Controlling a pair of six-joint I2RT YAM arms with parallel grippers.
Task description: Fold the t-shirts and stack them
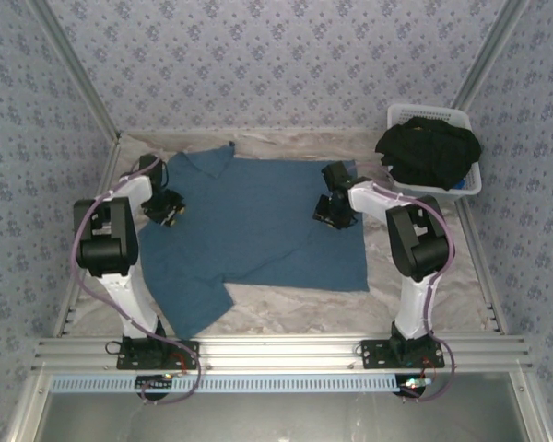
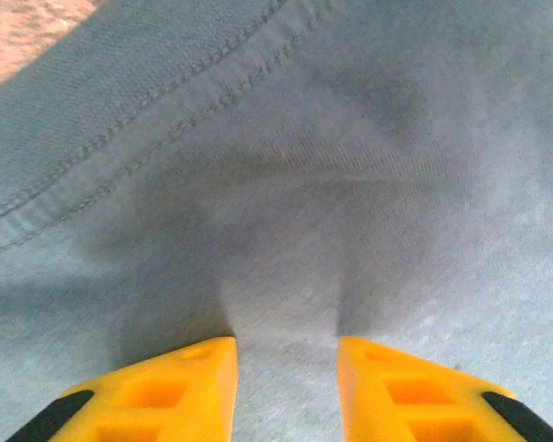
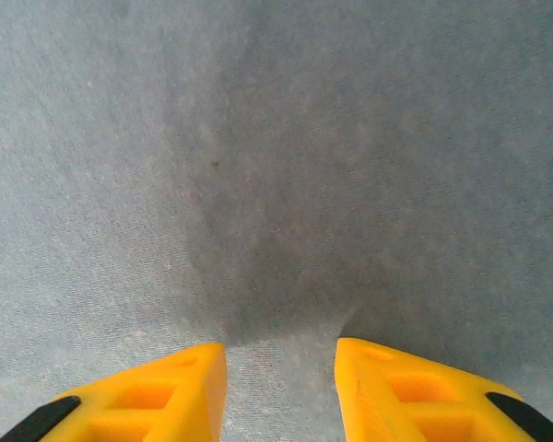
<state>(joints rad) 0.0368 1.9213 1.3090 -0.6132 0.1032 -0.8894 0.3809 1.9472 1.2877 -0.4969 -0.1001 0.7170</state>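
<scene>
Early going here! The teal shirt (image 1: pixel 258 221) lies spread flat on the surface (image 1: pixel 286 308), one sleeve out at the near left, and I see no clear fold in it yet. The left gripper (image 1: pixel 169 210) is down at the shirt's left edge, by a stitched hem (image 2: pixel 166 110), fingers apart with cloth between them and nothing pinched. The right gripper (image 1: pixel 335 210) is low over the right half, fingers spread too, above plain cloth. In the far right corner, the black shirts (image 1: pixel 429 152) sit heaped in the basket (image 1: pixel 470 187). My call: nothing folded, nothing stacked, the whole job ahead.
</scene>
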